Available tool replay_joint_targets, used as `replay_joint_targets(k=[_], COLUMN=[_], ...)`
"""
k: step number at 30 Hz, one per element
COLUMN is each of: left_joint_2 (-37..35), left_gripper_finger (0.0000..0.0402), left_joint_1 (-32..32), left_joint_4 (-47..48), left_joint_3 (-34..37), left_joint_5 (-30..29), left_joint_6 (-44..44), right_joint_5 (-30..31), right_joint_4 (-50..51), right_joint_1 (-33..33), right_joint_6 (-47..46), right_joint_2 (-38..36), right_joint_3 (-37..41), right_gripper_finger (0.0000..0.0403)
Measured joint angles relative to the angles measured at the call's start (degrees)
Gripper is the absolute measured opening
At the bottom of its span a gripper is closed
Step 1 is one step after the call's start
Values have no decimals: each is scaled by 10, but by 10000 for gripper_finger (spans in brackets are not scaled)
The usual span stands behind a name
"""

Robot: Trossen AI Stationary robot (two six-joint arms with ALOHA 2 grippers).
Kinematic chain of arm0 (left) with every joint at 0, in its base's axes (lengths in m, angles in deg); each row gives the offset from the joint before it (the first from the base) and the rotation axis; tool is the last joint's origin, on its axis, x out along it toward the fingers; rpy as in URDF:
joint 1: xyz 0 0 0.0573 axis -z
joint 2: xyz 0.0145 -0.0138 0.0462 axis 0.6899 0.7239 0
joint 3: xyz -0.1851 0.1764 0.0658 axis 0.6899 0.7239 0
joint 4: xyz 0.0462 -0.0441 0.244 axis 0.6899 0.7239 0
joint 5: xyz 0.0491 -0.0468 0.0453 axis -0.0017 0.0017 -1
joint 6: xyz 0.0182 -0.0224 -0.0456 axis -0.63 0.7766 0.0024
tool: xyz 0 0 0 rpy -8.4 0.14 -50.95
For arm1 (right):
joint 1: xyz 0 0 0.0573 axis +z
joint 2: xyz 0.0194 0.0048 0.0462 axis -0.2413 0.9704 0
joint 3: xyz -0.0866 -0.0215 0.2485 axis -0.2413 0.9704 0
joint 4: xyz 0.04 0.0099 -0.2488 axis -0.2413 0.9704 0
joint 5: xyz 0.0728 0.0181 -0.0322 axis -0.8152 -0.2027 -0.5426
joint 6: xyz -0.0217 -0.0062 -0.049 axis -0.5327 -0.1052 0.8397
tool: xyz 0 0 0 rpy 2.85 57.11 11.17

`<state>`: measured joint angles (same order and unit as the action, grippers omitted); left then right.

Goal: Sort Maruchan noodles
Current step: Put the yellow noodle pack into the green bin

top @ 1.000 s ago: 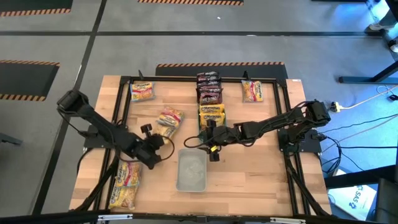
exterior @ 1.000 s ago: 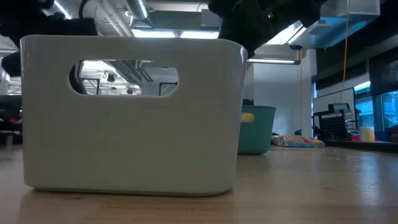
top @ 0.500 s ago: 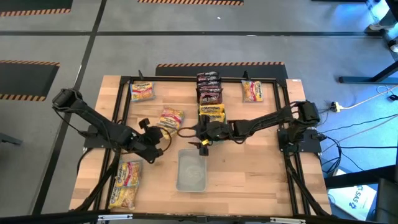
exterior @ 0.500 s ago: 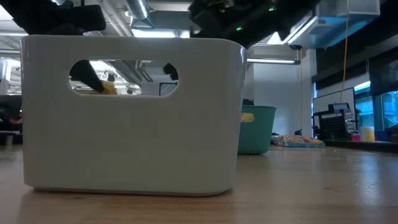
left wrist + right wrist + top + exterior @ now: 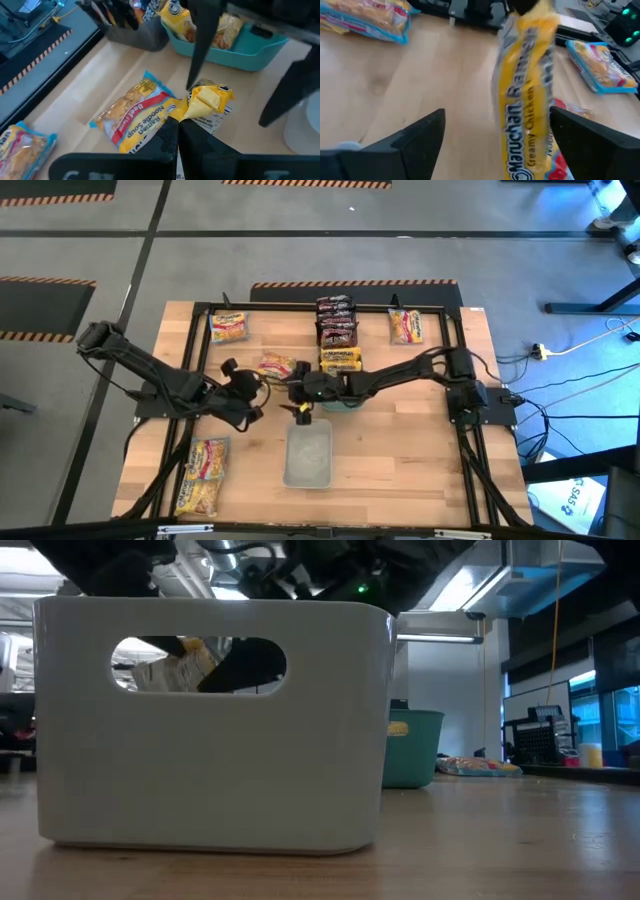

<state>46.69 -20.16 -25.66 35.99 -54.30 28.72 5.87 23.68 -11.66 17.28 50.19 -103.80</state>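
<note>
My left gripper (image 5: 178, 131) is shut on a yellow Maruchan noodle packet (image 5: 525, 95), which hangs upright above the table's middle. My right gripper (image 5: 495, 135) reaches in from the right and is open, one finger on each side of the hanging packet without touching it. In the high view the two grippers, left (image 5: 260, 386) and right (image 5: 294, 388), almost meet. A beef noodle packet (image 5: 135, 116) lies flat on the table below them. Other packets lie far left (image 5: 228, 327), far right (image 5: 405, 326) and near left (image 5: 200, 475). My left gripper pinches the yellow packet by its crumpled upper end (image 5: 189, 109) between its two shut fingers. The fingers slant downward from the table's left side. The packet hangs below them (image 5: 522, 60), upright and clear of the table.
A white tray (image 5: 307, 455) stands near the front middle and fills the low view (image 5: 210, 720). A teal tray (image 5: 240, 47) holds yellow packets. Behind it, dark red packets (image 5: 337, 320) sit at the far middle. Black frame rails run around the tabletop.
My left gripper has risen and gone toward the table's far edge with the yellow packet, which now shows through the white tray's handle slot in the low view. My right gripper has reached toward the table's left, up to the hanging packet.
</note>
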Motion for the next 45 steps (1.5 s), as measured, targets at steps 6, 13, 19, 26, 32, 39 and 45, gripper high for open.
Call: replay_joint_targets(k=[6, 13, 19, 26, 32, 39, 45], left_joint_2=[-13, -13, -13, -13, -13, -13, -12], left_gripper_finger=[0, 0, 7, 74, 157, 190, 188], left_joint_1=[0, 0, 13, 13, 13, 13, -20], left_joint_4=[-17, -26, -47, -47, -50, -108, -244], left_joint_3=[0, 0, 0, -26, -56, -71, -72], left_joint_5=[8, 17, 2, -13, -19, -84, -161], left_joint_6=[-22, -43, -82, -108, -140, -226, -295], right_joint_5=[28, 11, 10, 13, 67, 108, 150], right_joint_4=[-1, -2, -1, 84, 193, 272, 245], right_joint_1=[-7, -9, -8, 7, 25, 46, 45], right_joint_6=[2, 3, 3, 17, 17, -14, -90], right_joint_2=[33, 42, 39, -19, -87, -184, -302], right_joint_3=[-35, -48, -48, -47, -48, 3, 110], right_gripper_finger=[333, 225, 100, 82, 94, 85, 90])
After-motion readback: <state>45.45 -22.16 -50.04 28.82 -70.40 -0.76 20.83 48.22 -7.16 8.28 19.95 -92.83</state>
